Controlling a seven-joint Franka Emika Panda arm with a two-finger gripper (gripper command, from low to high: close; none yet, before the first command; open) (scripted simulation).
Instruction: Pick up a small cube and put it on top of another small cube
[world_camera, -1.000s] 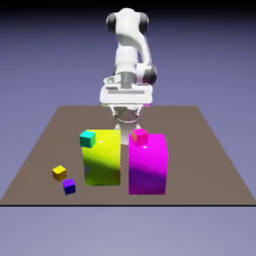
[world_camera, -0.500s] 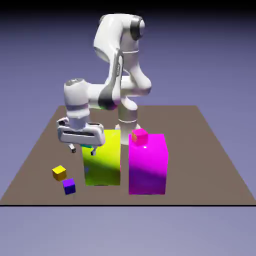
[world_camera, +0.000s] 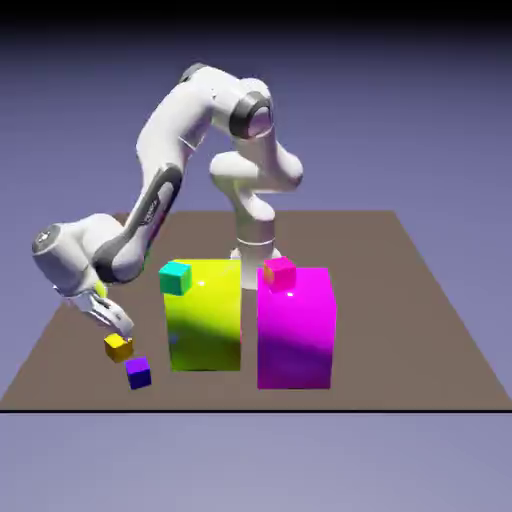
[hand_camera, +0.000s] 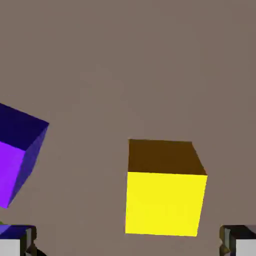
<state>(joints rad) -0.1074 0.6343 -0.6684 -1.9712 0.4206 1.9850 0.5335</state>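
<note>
Blocks and cubes first, as no container shows: the small teal cube (world_camera: 175, 278) sits on top of the big yellow-green block (world_camera: 206, 325), at its edge on the exterior view's left, and a small pink cube (world_camera: 280, 274) sits on the big magenta block (world_camera: 295, 335) beside it. The small yellow-orange cube (world_camera: 119, 347) lies on the table, off to the exterior view's left of both blocks, with a small purple cube (world_camera: 138, 373) near it. The gripper (hand_camera: 128, 241) is wide open, its fingertips (hand_camera: 235, 242) far apart at the hand view's bottom corners, and it has hold of nothing. It hangs tilted close over the yellow-orange cube, which shows between the lines of the two tips, nearer the hand view's right one. The table (world_camera: 390, 300) is plain brown; behind it the backdrop (world_camera: 420, 120) is blue-violet, darkening to black at the top.
</note>
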